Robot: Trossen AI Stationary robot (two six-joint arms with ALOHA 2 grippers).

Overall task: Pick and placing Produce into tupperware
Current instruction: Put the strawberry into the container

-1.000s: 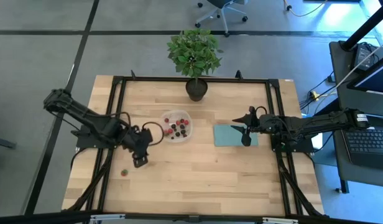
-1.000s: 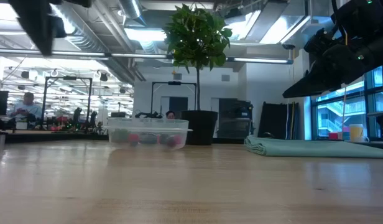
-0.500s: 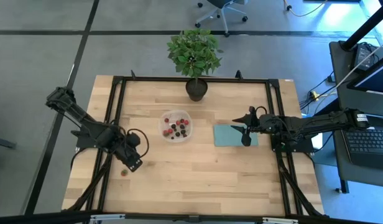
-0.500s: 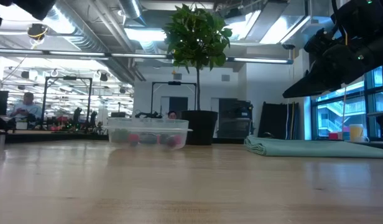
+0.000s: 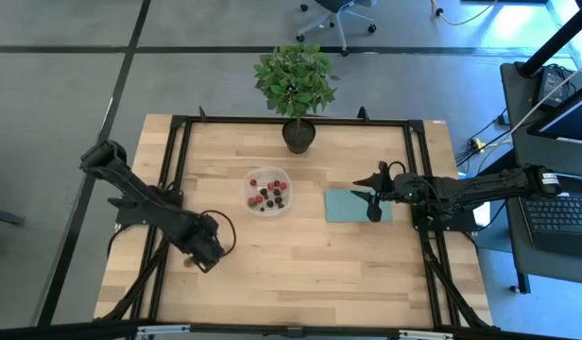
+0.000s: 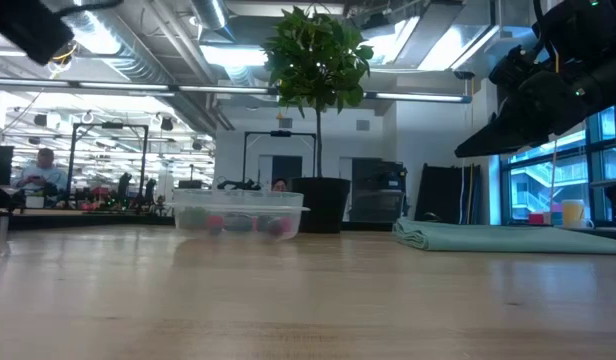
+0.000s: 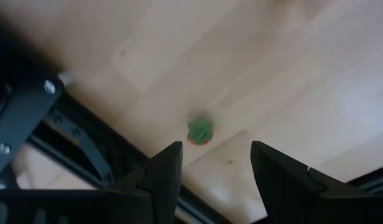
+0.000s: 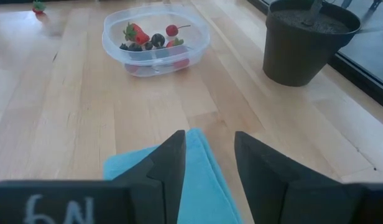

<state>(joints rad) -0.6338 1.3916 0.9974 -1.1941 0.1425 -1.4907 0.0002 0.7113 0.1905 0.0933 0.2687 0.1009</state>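
Tupperware (image 5: pixel 268 191) mid-table, berries (image 5: pixel 271 195) inside; stray berry (image 7: pixel 199 131) (near left edge) under left claw (image 7: pixel 210 163).

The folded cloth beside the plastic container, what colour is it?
The cloth is plain teal, with no pattern. It shows best in the right wrist view.

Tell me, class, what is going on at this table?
The left pincer hangs open above a lone strawberry near the table's left edge, with nothing held. The tupperware at mid-table already holds red and dark berries. The right pincer waits, open, over the teal cloth.
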